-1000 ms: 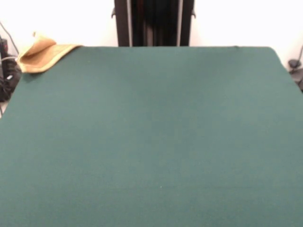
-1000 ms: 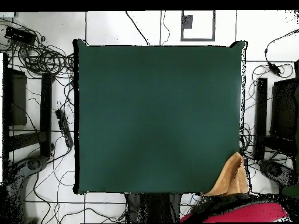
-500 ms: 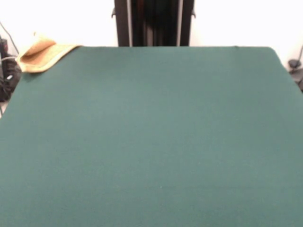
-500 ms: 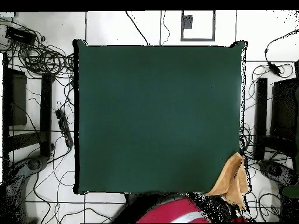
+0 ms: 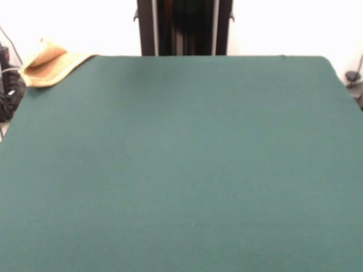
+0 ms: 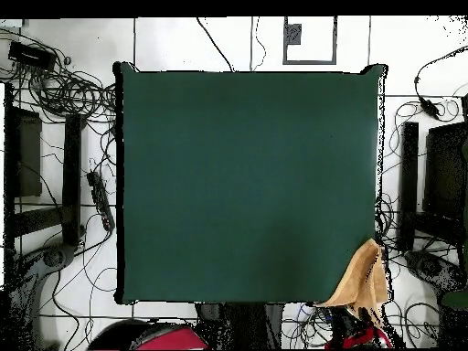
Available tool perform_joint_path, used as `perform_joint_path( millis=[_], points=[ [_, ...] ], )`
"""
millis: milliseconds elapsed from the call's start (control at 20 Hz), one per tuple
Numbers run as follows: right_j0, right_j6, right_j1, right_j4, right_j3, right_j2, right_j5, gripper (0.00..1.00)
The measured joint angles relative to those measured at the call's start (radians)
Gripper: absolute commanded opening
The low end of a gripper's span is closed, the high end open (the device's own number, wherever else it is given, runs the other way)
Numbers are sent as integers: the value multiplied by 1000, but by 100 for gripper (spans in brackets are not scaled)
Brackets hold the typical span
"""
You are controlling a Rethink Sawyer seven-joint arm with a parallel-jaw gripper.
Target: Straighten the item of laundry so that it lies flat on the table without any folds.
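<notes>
a: gripper state?
b: can't tell, it doesn't show in either view. only red arm casing [image 6: 151, 336] at the overhead's bottom edge.
a: towel?
b: orange-tan terry towel [image 5: 51, 63] [image 6: 359, 285], bunched and folded, draped over one table corner, partly hanging off.
a: surface?
b: table [image 5: 187, 164] [image 6: 247, 183] has dark green felt, flat and matte. white tiled floor [image 6: 164, 41] round the table, cables [image 6: 59, 87] strewn beside it.

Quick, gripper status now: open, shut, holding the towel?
Gripper: can't tell whether open or shut, it's not in view in either camera. The towel lies folded at the table corner, with nothing seen gripping it.
</notes>
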Motion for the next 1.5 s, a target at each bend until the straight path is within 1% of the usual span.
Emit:
perform_joint_path(
  millis=[200, 350, 500, 700, 1250, 1500],
  points=[
    [56, 210, 10, -48, -47, 0, 0, 100],
    [81, 300, 26, -75, -76, 0, 0, 100],
    [99, 356, 46, -94, -104, 1, 0, 100],
    [117, 390, 76, -113, -141, 0, 0, 100],
    [167, 408, 143, -168, -207, 1, 0, 100],
    [172, 475, 169, -181, -245, 1, 0, 100]
  ],
)
